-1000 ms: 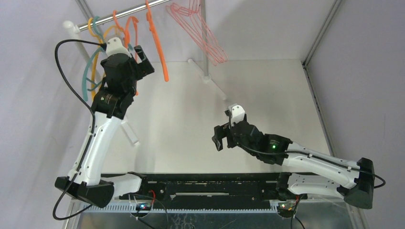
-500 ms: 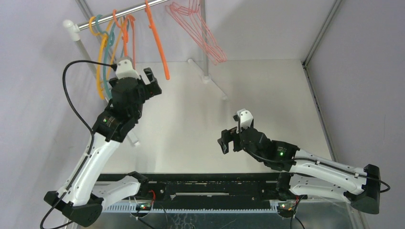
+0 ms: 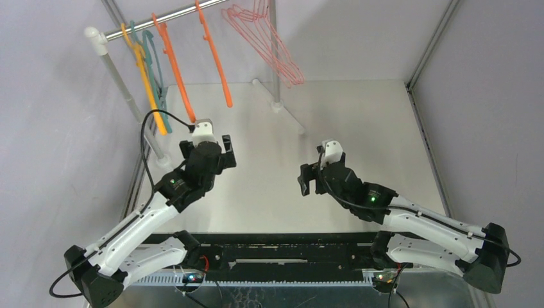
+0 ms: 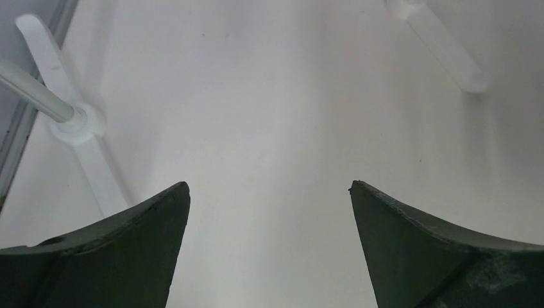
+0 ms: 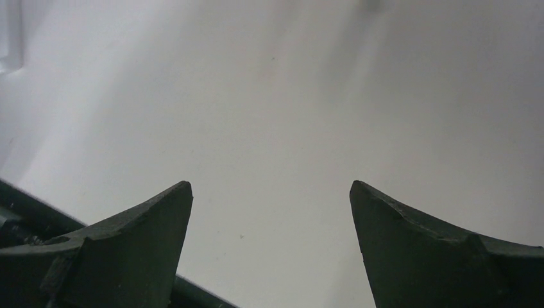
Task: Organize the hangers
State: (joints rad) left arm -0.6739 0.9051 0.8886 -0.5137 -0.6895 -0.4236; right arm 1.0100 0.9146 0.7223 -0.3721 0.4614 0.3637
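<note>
Along the back of the white table, a silver metal rail runs between white posts, and all the thin triangular hangers hang from it by their hooks. At the rail's left end a yellow-orange hanger and a teal hanger hang tight together, overlapping from where I stand. Next along comes a bright orange hanger, then a second bright orange hanger a little apart from it. A bunch of pale pink wire hangers hangs farther right, near the other upright post.

Both arms are low over the middle of the table, well in front of the rail. The left gripper has its dark fingers spread wide with nothing between them. Its wrist camera looks down on bare tabletop, with the white cross-shaped foot of the left post off to one side. The right gripper is likewise wide apart and holds nothing, pointing toward the left arm across a gap. Under it lies only plain table, with a dark strip showing at the lower left corner of its wrist view. Neither gripper touches a hanger.
</note>
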